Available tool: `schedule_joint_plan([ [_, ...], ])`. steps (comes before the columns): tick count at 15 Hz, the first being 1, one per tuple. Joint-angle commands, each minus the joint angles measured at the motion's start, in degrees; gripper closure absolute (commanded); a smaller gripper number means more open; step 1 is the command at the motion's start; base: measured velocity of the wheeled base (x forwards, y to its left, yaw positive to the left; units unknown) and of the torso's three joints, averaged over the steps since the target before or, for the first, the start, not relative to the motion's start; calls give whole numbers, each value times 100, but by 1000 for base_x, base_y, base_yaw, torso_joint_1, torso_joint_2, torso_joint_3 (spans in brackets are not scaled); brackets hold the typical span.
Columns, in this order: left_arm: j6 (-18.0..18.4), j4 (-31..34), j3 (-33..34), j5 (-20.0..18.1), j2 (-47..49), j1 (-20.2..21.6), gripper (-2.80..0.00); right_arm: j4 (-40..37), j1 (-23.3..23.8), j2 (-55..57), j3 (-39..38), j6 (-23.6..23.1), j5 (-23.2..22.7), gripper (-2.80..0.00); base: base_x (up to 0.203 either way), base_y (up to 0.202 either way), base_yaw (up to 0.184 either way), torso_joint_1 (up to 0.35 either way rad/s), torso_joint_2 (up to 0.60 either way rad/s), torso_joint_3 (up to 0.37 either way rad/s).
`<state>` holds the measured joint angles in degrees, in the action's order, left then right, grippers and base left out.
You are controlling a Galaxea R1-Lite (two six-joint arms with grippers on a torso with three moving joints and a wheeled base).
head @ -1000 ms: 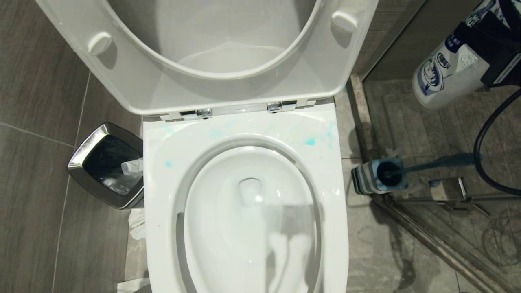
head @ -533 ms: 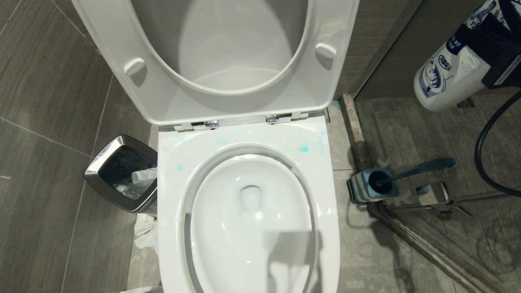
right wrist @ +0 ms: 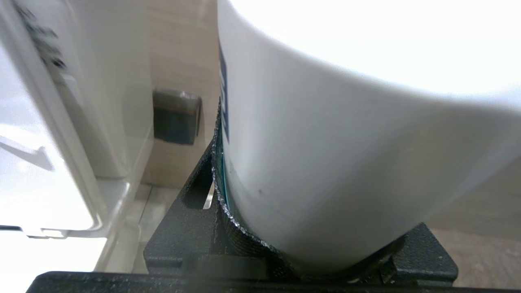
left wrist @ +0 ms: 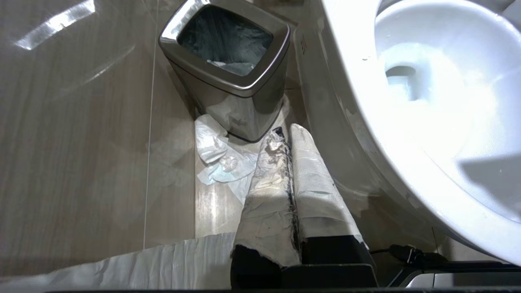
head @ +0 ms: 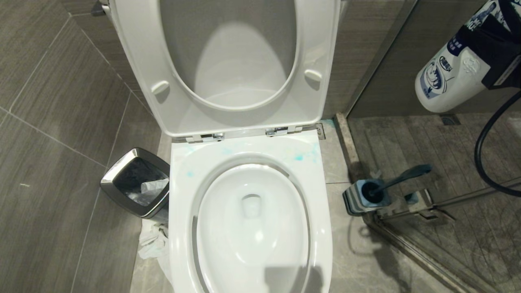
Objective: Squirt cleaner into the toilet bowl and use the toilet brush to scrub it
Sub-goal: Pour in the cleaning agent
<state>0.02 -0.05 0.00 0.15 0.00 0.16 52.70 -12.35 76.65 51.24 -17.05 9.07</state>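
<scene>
The white toilet bowl (head: 183, 228) stands in front of me with seat and lid up. Teal smears (head: 299, 157) mark the back of its rim. At the upper right of the head view my right gripper (head: 486, 49) is shut on the cleaner (head: 447, 77), a white bottle with a blue label, held in the air right of the toilet. That bottle (right wrist: 346, 142) fills the right wrist view. The toilet brush (head: 401, 176) leans in its square holder (head: 356, 201) on the floor to the right. My left gripper (left wrist: 285, 132) is shut and empty, low beside the bowl (left wrist: 366, 101).
A steel-rimmed bin (head: 136, 181) (left wrist: 228, 53) stands left of the toilet, with crumpled tissue (head: 152, 244) (left wrist: 215, 158) on the floor by it. A shower door track (head: 407, 240) and a black cable (head: 484, 158) are at the right.
The whole head view has shifted: the toilet, bin and brush sit lower and look smaller, and more of the lid shows. The camera moved; the bottle stays in my right gripper.
</scene>
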Motion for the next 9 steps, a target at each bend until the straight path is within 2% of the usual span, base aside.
schedule_joint_plan([
  [1,-2,-4,0,3,9,2,0,30,-4,123,30,-17,-1,0,0,0,0,6,7,199],
  [4,-2,-4,0,3,1,2,0,30,-69,303,141,-17,-6,0,0,0,0,-1,2,203],
  [6,-2,-4,0,3,7,-7,0,-7,-360,352,207,-27,35,0,0,0,0,2,4,203],
  [9,-2,-4,0,3,9,2,0,-391,-1177,393,317,-55,605,0,0,0,0,1,3,181],
])
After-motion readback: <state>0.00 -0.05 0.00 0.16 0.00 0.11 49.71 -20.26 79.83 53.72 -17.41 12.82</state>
